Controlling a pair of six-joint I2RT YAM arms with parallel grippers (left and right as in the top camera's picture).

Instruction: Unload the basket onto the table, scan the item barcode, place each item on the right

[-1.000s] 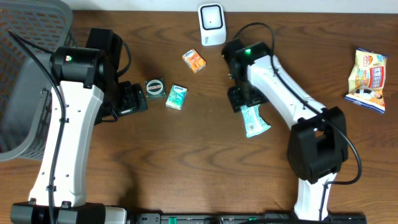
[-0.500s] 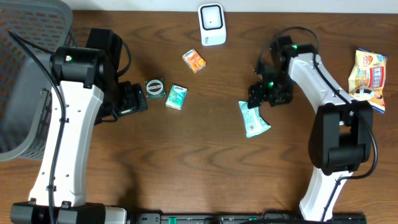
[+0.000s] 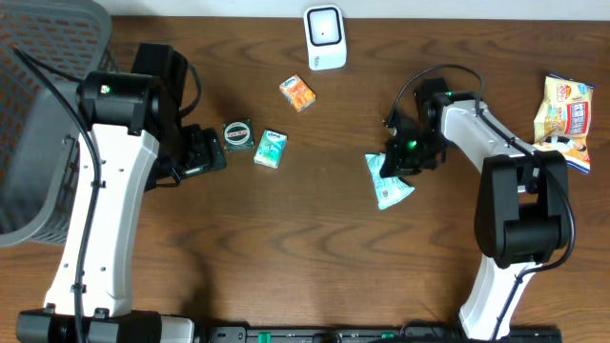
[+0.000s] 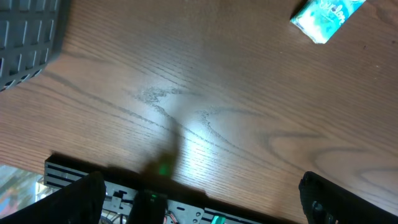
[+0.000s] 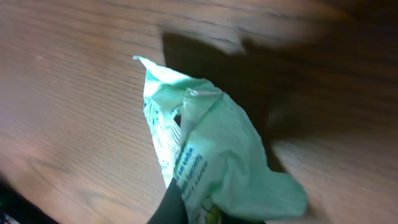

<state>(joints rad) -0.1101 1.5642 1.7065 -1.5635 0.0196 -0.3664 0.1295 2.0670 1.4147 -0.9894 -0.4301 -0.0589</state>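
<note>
A crumpled pale-green wipes packet lies on the wooden table right of centre. My right gripper is at its upper end and shut on it. In the right wrist view the packet fills the jaws, with one dark finger pressed against its left side. The white barcode scanner stands at the back centre. My left gripper is open and holds nothing, beside a square dark box with a round label. Its two fingertips stand wide apart over bare wood.
A small orange box and a green box lie left of centre; the green box also shows in the left wrist view. A snack bag lies at the far right. A grey basket fills the left edge.
My right arm swung from the packet's left side out to its right, then came back onto the packet's upper end and shut on it. The left arm has not moved.
</note>
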